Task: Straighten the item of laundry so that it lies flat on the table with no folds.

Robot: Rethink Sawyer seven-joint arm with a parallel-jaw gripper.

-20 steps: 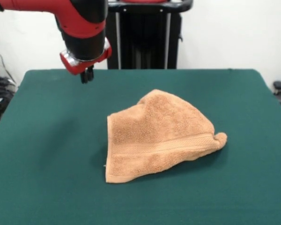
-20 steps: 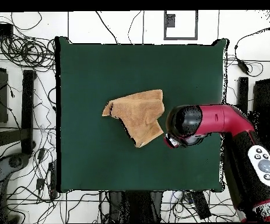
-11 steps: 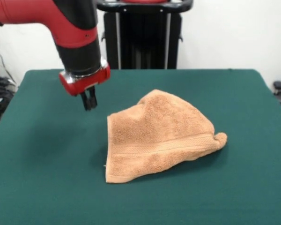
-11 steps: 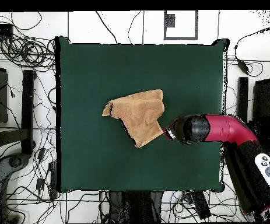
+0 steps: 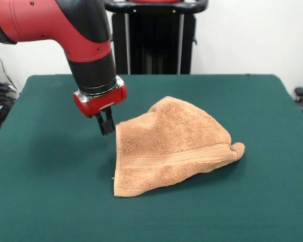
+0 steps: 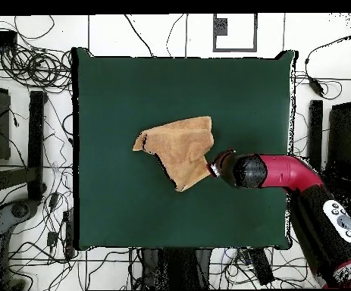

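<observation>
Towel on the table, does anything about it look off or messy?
Yes. The towel lies crumpled on the table, folded over itself and humped in the middle, its outline an uneven wedge rather than a flat square. One end bunches into a small nub. The gripper hangs beside its corner. Nothing looks torn or spilled.

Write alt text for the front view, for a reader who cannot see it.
A rumpled orange-tan towel lies folded over itself at the middle of a green table. A red and black arm reaches down from the upper left, its tool low beside the towel's upper left corner.
</observation>
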